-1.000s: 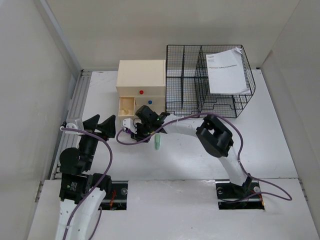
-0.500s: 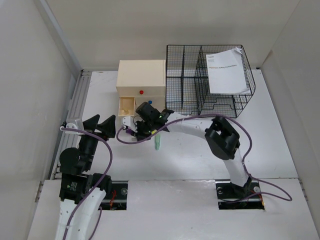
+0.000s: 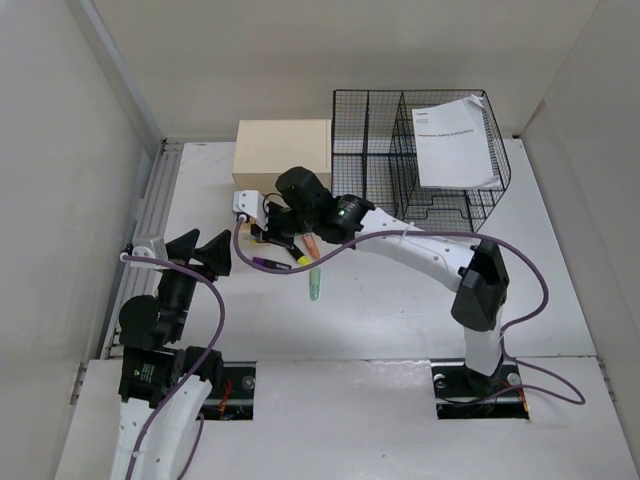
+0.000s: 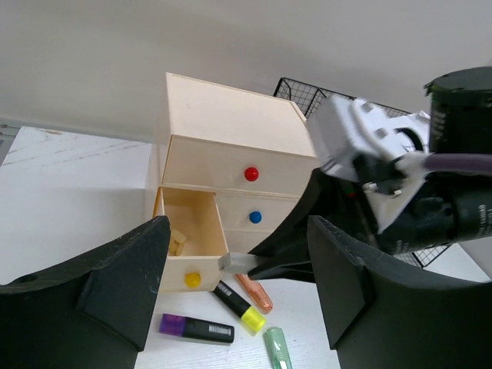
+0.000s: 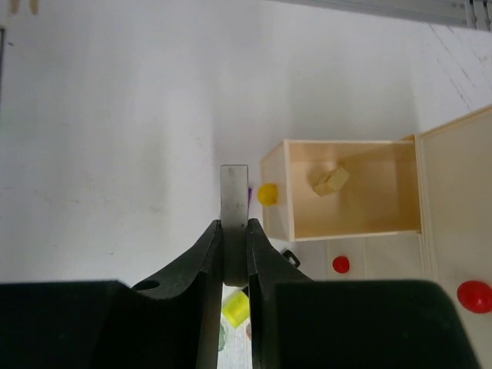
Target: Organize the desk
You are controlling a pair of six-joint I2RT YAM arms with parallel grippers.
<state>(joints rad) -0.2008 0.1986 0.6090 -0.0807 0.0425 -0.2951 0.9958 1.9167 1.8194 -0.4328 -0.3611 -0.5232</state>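
Observation:
The white desk (image 3: pixel 400 310) carries a cream drawer box (image 3: pixel 282 150), also in the left wrist view (image 4: pixel 231 138). Its yellow-knobbed drawer (image 4: pixel 188 231) is open with a small wooden block (image 5: pixel 330 181) inside. My right gripper (image 3: pixel 272 228) is shut on a small grey rectangular block (image 5: pixel 234 200), also seen in the left wrist view (image 4: pixel 238 263), held just beside the drawer's front corner, above the markers. My left gripper (image 3: pixel 200 250) is open and empty, to the left of the markers.
Purple (image 4: pixel 196 329), yellow (image 4: pixel 238 305), orange (image 4: pixel 257 292) and green (image 3: pixel 315 285) highlighters lie in front of the drawer box. A black wire rack (image 3: pixel 420 190) holding a paper sheet (image 3: pixel 455 140) stands at the back right. A ribbed rail (image 3: pixel 150 230) runs along the left edge.
My right gripper has moved away from the markers toward the drawer box and now covers the open drawer in the top view. The left arm has not moved.

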